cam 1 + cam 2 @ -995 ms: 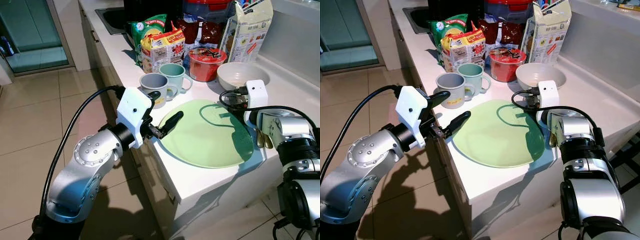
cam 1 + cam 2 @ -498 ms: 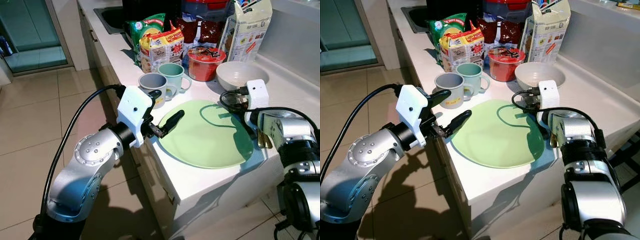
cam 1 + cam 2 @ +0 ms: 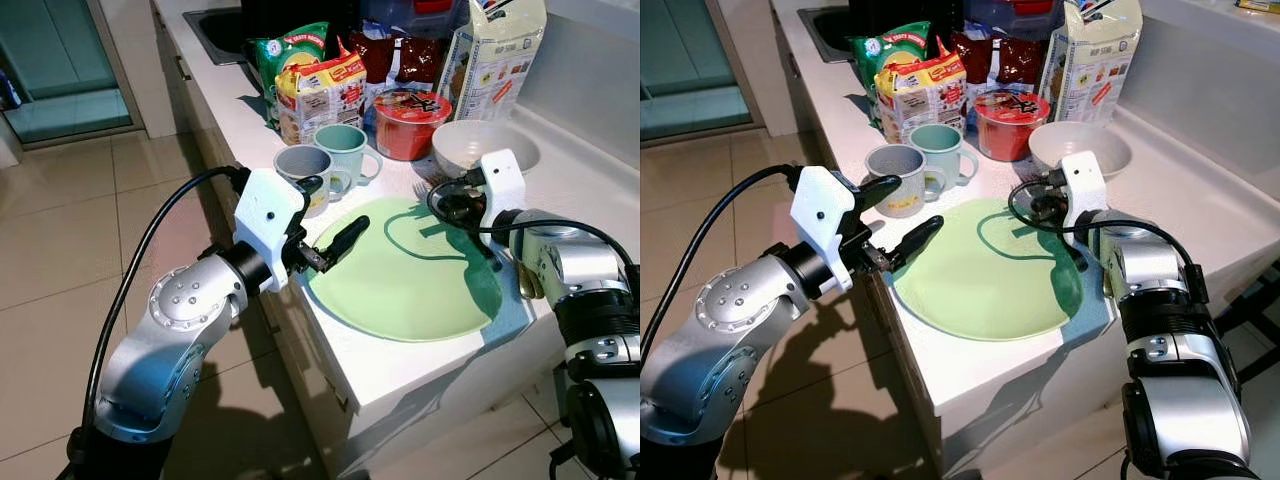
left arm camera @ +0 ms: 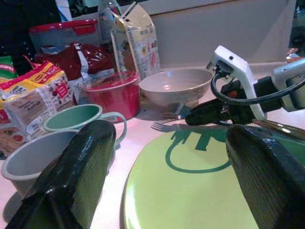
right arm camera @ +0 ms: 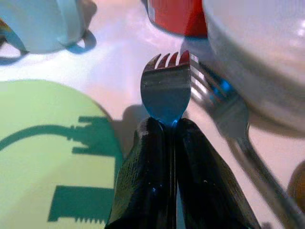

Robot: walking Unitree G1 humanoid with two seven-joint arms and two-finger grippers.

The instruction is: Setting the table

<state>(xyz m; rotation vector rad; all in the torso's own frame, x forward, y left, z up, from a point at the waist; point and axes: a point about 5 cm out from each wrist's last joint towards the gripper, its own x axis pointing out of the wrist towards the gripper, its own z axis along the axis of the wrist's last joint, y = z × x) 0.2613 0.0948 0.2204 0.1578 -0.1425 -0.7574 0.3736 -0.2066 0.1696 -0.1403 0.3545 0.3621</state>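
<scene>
I find cutlery right of the green plate [image 3: 405,285]; behind it, two mugs [image 3: 325,165], noodle cup [image 3: 411,122] and bowl [image 3: 480,146] crowd access.

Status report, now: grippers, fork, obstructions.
Right gripper shut on fork, beside white bowl. Left gripper open at green plate edge. Second fork lies close by.
</scene>
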